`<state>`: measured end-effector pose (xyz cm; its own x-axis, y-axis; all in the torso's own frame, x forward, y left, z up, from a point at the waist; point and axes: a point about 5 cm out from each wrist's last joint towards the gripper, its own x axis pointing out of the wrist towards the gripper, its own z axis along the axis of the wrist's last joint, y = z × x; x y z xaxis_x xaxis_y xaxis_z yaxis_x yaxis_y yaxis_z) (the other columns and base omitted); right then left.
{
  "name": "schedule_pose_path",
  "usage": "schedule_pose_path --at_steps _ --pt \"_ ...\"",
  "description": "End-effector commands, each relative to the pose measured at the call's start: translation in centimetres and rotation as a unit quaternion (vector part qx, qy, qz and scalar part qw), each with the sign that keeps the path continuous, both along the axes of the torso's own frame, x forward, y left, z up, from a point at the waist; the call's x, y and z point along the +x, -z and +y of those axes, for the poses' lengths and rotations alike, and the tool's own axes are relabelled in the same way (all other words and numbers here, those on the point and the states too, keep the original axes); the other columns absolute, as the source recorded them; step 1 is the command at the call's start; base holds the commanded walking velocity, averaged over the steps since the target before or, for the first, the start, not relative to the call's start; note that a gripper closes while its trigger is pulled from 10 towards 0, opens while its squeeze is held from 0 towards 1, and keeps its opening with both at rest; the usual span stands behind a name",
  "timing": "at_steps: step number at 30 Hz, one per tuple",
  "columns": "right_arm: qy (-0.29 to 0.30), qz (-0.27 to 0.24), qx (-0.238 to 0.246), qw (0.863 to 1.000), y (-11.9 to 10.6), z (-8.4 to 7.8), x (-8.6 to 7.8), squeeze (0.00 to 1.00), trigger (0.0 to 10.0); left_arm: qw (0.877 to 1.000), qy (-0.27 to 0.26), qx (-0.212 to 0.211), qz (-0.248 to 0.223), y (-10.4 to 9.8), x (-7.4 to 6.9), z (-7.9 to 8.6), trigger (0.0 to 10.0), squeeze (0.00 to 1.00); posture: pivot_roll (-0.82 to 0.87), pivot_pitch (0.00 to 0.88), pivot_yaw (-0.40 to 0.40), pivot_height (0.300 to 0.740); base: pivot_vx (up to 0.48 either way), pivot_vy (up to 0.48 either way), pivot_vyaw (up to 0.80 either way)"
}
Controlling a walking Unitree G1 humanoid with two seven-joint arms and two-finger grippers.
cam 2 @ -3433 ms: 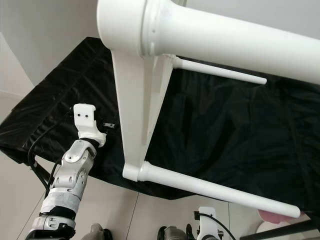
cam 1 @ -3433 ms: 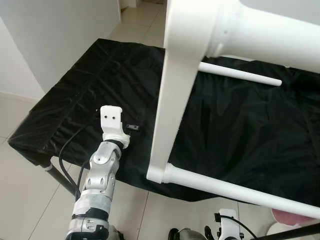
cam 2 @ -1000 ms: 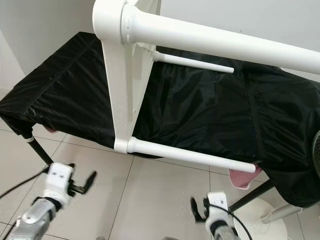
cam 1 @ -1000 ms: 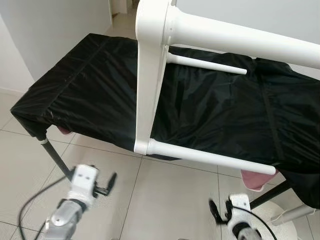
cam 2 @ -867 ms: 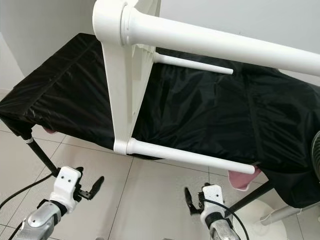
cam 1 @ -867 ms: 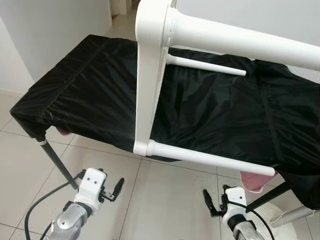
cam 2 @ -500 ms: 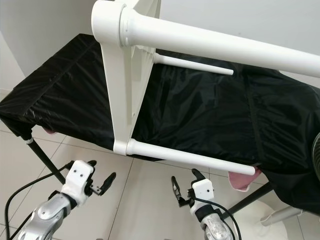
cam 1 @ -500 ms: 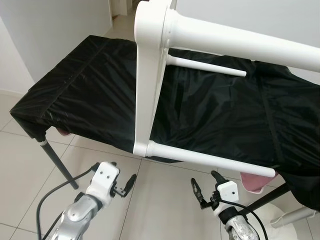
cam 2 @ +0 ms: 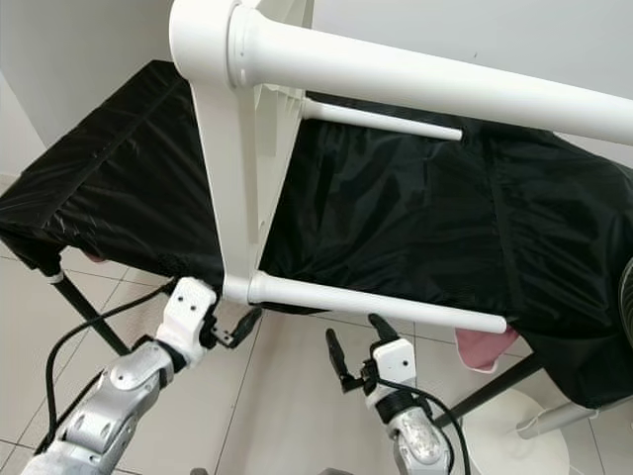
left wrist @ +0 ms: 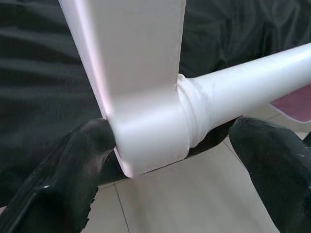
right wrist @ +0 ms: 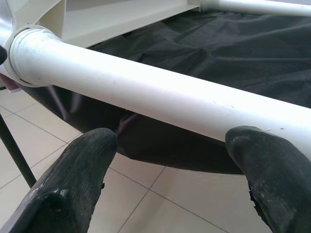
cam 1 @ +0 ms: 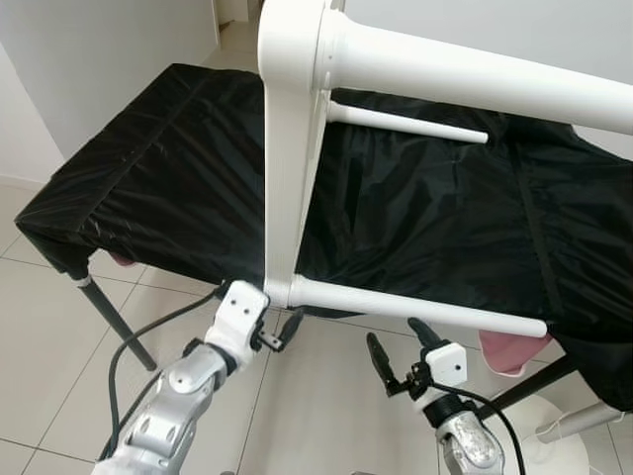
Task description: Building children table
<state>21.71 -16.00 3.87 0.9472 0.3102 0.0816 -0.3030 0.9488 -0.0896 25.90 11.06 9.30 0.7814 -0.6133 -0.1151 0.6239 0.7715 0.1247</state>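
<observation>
The white children's table lies on its side on a black-covered bench, with its top [cam 1: 287,178] standing as an upright slab. Its lower leg [cam 1: 415,305] juts out past the bench's front edge. Another leg [cam 1: 475,79] runs close under my head camera. My left gripper [cam 1: 282,327] is open around the slab's bottom corner [left wrist: 146,141] where the lower leg screws in, with one finger [left wrist: 73,165] touching the corner. My right gripper [cam 1: 399,346] is open just below the lower leg [right wrist: 160,92], both fingers on its near side, clear of it.
The bench's black cloth [cam 1: 148,178] reaches far left and right, and a black bench leg [cam 1: 109,317] stands at front left. Something pink [cam 1: 509,351] hangs under the cloth at right, beside a white round base [cam 1: 584,435]. Tiled floor lies beneath my arms.
Both arms have moved to the table's lower leg. The left gripper has reached the corner joint and the right has come up under the leg.
</observation>
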Motion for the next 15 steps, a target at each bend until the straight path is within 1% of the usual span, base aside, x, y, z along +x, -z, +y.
schedule_pose_path --at_steps 1,2,3,5,6,8,10,11,12,14,15 --pt "-0.003 -0.017 0.001 1.0 -1.0 0.2 0.7 0.0 10.0 0.997 0.07 0.007 0.021 0.3 -0.2 -0.9 10.0 0.0 -0.03 0.019 -0.027 0.74 0.0 0.0 0.0" --pt "-0.004 -0.023 0.001 1.0 -1.3 0.3 0.9 0.0 10.0 0.998 0.062 0.008 0.016 0.1 0.2 -0.9 10.0 0.0 -0.03 0.019 -0.027 0.74 0.0 0.0 0.0" --pt "-0.004 -0.023 0.001 1.0 -1.3 0.3 0.9 0.0 10.0 0.998 0.062 0.008 0.016 0.1 0.2 -0.9 10.0 0.0 -0.03 0.019 -0.027 0.74 0.0 0.0 0.0" --pt "-0.002 -0.034 0.0 0.999 -2.0 0.4 1.4 0.0 10.0 0.999 0.041 0.01 0.01 -0.3 0.9 -0.9 10.0 0.0 -0.03 0.019 -0.027 0.74 0.0 0.0 0.0" --pt "-0.002 -0.034 0.0 0.999 -2.0 0.4 1.4 0.0 10.0 0.999 0.041 0.01 0.01 -0.3 0.9 -0.9 10.0 0.0 -0.03 0.019 -0.027 0.74 0.0 0.0 0.0" --pt "0.001 -0.04 0.002 0.999 -2.5 0.4 1.8 0.0 10.0 1.0 0.021 0.004 0.006 -0.7 1.5 -0.9 10.0 0.0 -0.03 0.015 -0.024 0.74 0.0 0.0 0.0" --pt "0.001 -0.042 0.002 0.999 -2.7 0.4 2.0 0.0 10.0 1.0 0.015 0.001 0.006 -0.9 1.6 -0.9 10.0 0.0 -0.03 0.015 -0.024 0.74 0.0 0.0 0.0" --pt "0.002 -0.047 0.005 0.999 -3.0 0.5 2.1 0.0 10.0 1.0 -0.012 -0.001 -0.006 -1.3 2.1 -0.9 10.0 0.0 -0.02 0.015 -0.025 0.74 0.0 0.0 0.0" --pt "0.002 -0.047 0.005 0.999 -3.0 0.5 2.1 0.0 10.0 1.0 -0.012 -0.001 -0.006 -1.3 2.1 -0.9 10.0 0.0 -0.02 0.015 -0.025 0.74 0.0 0.0 0.0" --pt "0.003 -0.059 0.01 0.998 -3.6 0.7 2.3 0.0 10.0 0.998 -0.053 -0.005 -0.028 -2.2 3.0 -0.5 10.0 0.0 -0.02 0.016 -0.026 0.74 0.0 0.0 0.0" --pt "0.003 -0.059 0.01 0.998 -3.6 0.7 2.3 0.0 10.0 0.998 -0.053 -0.005 -0.028 -2.2 3.0 -0.5 10.0 0.0 -0.02 0.016 -0.026 0.74 0.0 0.0 0.0"
